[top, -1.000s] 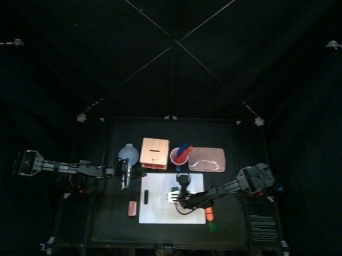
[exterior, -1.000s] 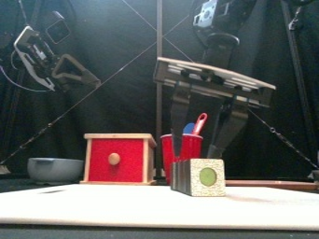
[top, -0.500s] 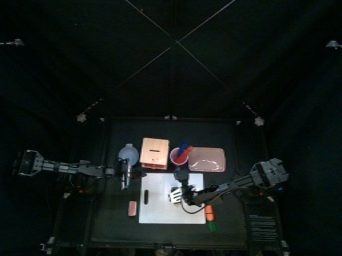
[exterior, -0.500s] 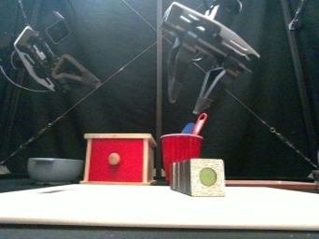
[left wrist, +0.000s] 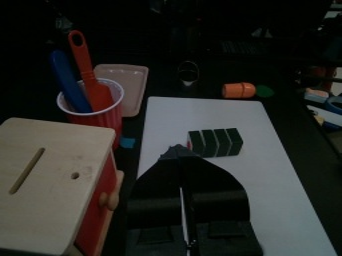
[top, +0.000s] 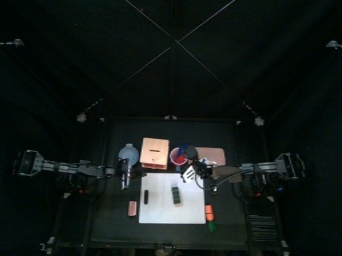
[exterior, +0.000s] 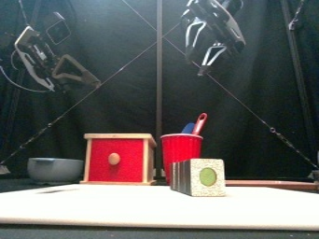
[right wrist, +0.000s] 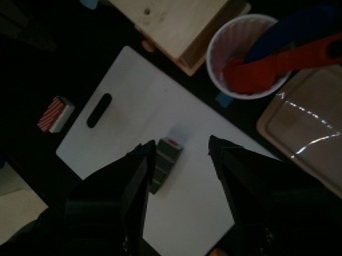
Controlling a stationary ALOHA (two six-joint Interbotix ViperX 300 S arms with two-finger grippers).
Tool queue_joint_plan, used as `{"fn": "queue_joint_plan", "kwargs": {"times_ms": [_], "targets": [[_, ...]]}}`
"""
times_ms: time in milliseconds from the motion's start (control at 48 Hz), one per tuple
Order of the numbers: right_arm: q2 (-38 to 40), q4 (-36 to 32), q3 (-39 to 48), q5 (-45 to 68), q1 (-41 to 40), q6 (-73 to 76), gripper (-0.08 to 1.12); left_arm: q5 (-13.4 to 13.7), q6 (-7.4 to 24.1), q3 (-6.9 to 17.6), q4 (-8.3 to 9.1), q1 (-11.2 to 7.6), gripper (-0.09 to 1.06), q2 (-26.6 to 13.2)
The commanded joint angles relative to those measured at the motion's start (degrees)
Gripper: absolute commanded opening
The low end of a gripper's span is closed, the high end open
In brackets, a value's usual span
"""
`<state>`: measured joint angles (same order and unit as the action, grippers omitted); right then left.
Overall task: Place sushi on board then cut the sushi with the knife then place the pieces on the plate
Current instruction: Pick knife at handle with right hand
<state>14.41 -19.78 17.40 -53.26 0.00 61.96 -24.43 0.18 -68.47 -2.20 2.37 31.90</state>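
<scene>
Dark-green blocky sushi [exterior: 200,177] sits on smooth white board [exterior: 112,207]; right gripper [right wrist: 181,146] spread, left gripper [left wrist: 181,158] closed, both empty.

- The cutting board [top: 167,212] lies flat on the table [top: 114,230], toward the front and about midway between left and right.
- The sushi roll [exterior: 200,176] sits on the board near its middle. Its blocks touch in one row running front to back, with one end facing the front edge.
- Behind the board, from left to right, stand the bowl [top: 128,153], the wooden box [exterior: 119,159], the cup [exterior: 182,149] and the tray [top: 211,155].
- The box and the cup stand just beside each other.
- Two utensils [left wrist: 80,60] stand in the cup, handles up.
- One small toy [top: 132,208] lies just left of the board.
- Two more toys [top: 211,211] lie just right of the board, one nearer the front.
</scene>
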Motion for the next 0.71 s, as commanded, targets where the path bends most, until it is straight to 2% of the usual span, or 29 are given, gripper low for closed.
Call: {"fn": "queue_joint_plan", "kwargs": {"times_ms": [21, 312, 583, 708], "targets": [[3.96, 4.75, -0.97, -0.53, -5.54, -8.26, 0.82, -0.26, -0.09, 0.97, -0.44, 0.26, -0.03, 0.09], [4.39, 14.77, -4.92, -6.24, -21.01, -34.45, 0.82, -0.53, 0.0, 1.67, -2.46, 1.41, -0.03, 0.09], [-2.72, 32.52, -9.4, -12.39, -33.05, -59.94, 0.82, -0.62, 0.0, 1.85, -4.66, 2.29, -0.03, 0.09], [-6.86, 37.53, -11.07, -15.56, -36.74, -67.15, 0.82, -0.62, 0.0, 1.76, -5.45, 2.37, -0.03, 0.09]]}}
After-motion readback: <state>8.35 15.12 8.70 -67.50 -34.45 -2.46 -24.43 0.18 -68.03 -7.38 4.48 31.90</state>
